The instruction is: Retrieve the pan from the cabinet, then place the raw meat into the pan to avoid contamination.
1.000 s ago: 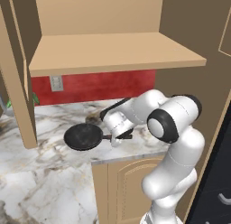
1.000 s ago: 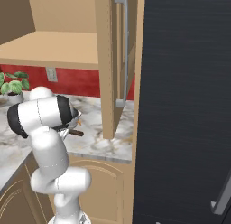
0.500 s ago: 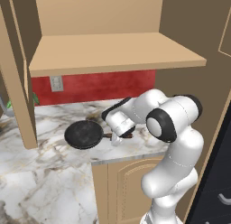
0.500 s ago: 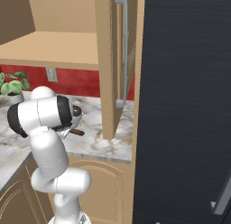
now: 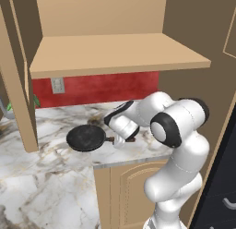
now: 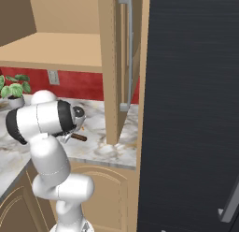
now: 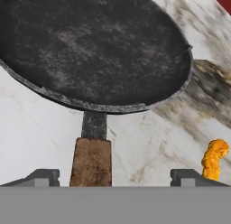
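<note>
The black pan [image 5: 85, 138] lies flat on the marble counter [image 5: 55, 177], below the open cabinet's shelf [image 5: 115, 52]. In the hand view the pan [image 7: 90, 47] shows its mottled grey inside, and its brown handle [image 7: 91, 162] points back at the hand. My gripper [image 7: 113, 175] is open, its fingertips [image 7: 43, 175] wide apart on either side of the handle, touching neither side. From the left base view my gripper [image 5: 119, 139] hangs low over the handle. The handle's end [image 6: 78, 137] sticks out past my wrist. A small orange lump [image 7: 214, 160] lies on the counter beside the pan; I cannot tell what it is.
The cabinet's left door [image 5: 18, 85] stands open at the counter's left, and the right door [image 6: 109, 62] with its silver bar handle [image 6: 127, 53] stands open on the right. A tall black fridge [image 6: 191, 109] fills the right side. A potted plant [image 6: 14, 86] sits by the red backsplash [image 5: 97, 87].
The pan stays where it was on the counter. My wrist has shifted slightly over the handle.
</note>
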